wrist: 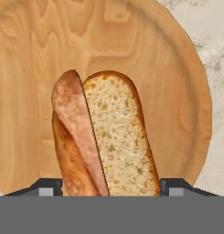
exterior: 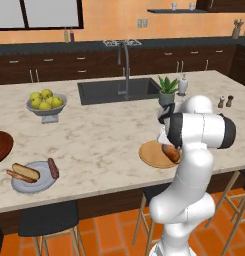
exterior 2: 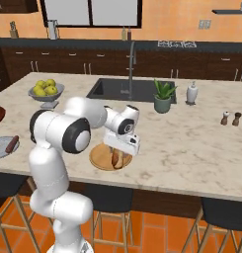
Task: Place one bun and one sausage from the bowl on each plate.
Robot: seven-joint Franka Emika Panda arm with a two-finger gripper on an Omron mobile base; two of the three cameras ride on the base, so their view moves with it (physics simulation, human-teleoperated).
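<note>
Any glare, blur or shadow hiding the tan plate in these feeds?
Hand view: even light, sharp wood grain on the round tan wooden plate, no glare. Left base view: the white arm covers part of that plate. Right base view: the end effector overlaps it.

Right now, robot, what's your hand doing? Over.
Hand open above tan wooden plate. Bun lying on it, between the fingers. Grey plate has bun and sausage. Nothing in the way.

Glossy white rounded arm [exterior: 194, 150] with black joints.

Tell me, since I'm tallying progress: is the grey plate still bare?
No, the grey plate holds a bun and a sausage.
</note>
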